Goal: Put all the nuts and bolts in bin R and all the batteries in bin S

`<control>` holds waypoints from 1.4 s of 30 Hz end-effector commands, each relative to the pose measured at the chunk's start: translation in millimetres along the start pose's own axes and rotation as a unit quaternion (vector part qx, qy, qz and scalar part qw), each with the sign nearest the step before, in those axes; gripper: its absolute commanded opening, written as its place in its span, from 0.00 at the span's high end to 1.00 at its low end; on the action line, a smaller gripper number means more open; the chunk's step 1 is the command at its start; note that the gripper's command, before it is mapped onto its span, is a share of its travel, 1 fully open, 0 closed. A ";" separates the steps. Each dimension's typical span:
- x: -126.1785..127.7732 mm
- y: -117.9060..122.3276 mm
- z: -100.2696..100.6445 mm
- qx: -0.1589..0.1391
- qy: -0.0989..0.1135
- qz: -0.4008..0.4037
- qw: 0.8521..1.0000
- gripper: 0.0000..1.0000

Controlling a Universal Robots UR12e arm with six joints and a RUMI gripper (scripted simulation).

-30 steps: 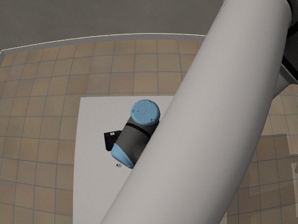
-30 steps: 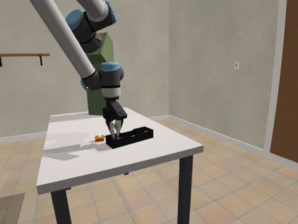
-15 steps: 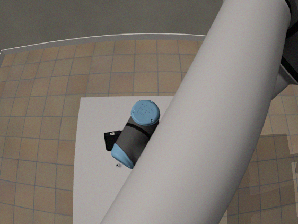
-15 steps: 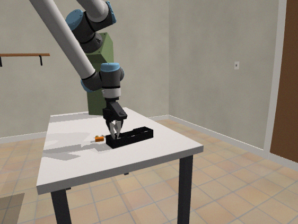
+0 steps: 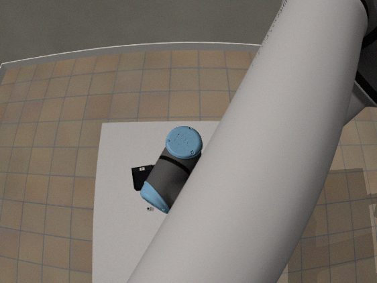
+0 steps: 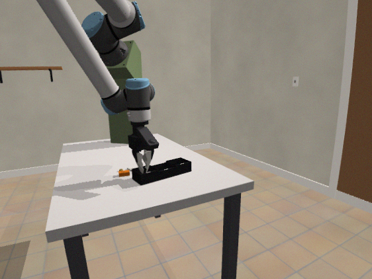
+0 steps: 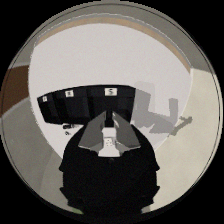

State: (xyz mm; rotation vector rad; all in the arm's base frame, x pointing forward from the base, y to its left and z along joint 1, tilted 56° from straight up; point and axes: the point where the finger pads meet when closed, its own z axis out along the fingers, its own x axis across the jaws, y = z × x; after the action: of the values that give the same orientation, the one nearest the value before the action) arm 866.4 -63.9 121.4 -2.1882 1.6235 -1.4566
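The white worktop (image 6: 185, 188) is seen carrying a long black bin row (image 6: 172, 168) with labelled compartments; in the wrist view a compartment marked S (image 7: 110, 91) is readable — the other labels are too small to tell. The gripper (image 6: 144, 168) is lowered at the row's near end, jaws drawn together with nothing seen between them. An orange battery (image 6: 124, 172) lies just beside that end. A small bolt (image 5: 149, 208) rests apart on the worktop.
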 end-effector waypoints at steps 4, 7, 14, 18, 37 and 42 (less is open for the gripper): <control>-0.1 -0.4 -0.6 0.000 0.000 0.000 1.000 0.96; -0.1 -0.4 -0.6 0.000 0.000 0.000 1.000 0.96; -0.1 -0.4 -0.6 0.000 0.000 0.000 1.000 0.96; -0.1 -0.4 -3.1 0.000 0.000 0.000 1.000 0.96; -0.1 -0.4 -25.8 0.000 0.000 0.000 1.000 0.96; -0.1 -0.4 -37.8 0.000 0.000 0.000 1.000 0.96</control>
State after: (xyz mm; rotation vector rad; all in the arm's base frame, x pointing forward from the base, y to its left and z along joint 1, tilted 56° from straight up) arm 847.5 -51.4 136.5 -2.1882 1.6235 -1.4567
